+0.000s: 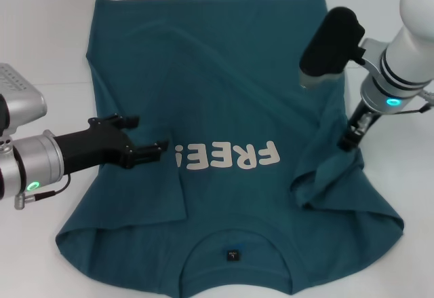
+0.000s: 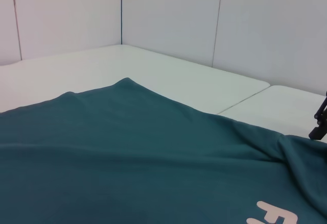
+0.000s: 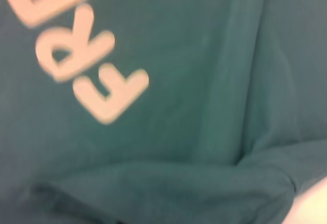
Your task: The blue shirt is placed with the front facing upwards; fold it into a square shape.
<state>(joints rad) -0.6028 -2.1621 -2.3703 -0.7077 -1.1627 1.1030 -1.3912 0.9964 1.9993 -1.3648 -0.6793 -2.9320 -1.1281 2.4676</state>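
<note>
**Inspector A:** How did the arms stand against the blue shirt (image 1: pixel 230 87)?

**Inspector B:** The left gripper (image 1: pixel 146 150) reached in low and level from the shirt's left side, its black fingers lying over the folded-in left edge, just beside the exclamation mark of the white lettering (image 1: pixel 226 155). Its jaws were open, not closed on cloth. The right gripper (image 1: pixel 348 137) pointed steeply down at the shirt's right side, its tip pressed into a raised bunch of fabric. Its jaws appeared closed on that cloth.

**Inspector A:** And the shirt's condition?

**Inspector B:** It lay front up on the white table (image 1: pixel 41 47), collar nearest the robot, the neck label (image 1: pixel 233 254) showing. The left side was folded inward over the chest. The right sleeve area was lifted and crumpled beside the lettering. The hem lay flat at the far edge.
</note>
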